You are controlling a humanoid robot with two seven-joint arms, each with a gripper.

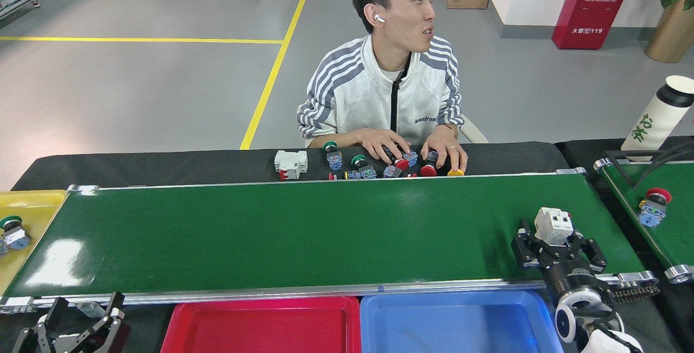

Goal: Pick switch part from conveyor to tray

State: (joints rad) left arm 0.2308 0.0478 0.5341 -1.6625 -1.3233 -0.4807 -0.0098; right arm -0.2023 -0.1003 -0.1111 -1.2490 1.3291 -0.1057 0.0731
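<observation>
A white switch part (pixel 553 222), blocky with small red marks on top, stands on the conveyor (pixel 303 233) near its right end. My right gripper (pixel 557 249) reaches over the belt's near rail, closing, its black fingers (pixel 521 248) on either side of the part's near face. Whether they touch it does not show. A red tray (pixel 260 325) and a blue tray (pixel 461 321) lie side by side below the near rail. My left gripper (pixel 81 318) rests open at the bottom left, off the belt, holding nothing.
A person sits behind the belt with both hands (pixel 417 149) on several push-button parts on the black ledge, a white breaker (pixel 290 163) lying apart from them. A yellow tray (pixel 32 206) at the left holds a green-capped button. A shorter belt (pixel 667 228) at right carries a red-capped button (pixel 652 206). A bottle (pixel 659 114) stands at back right.
</observation>
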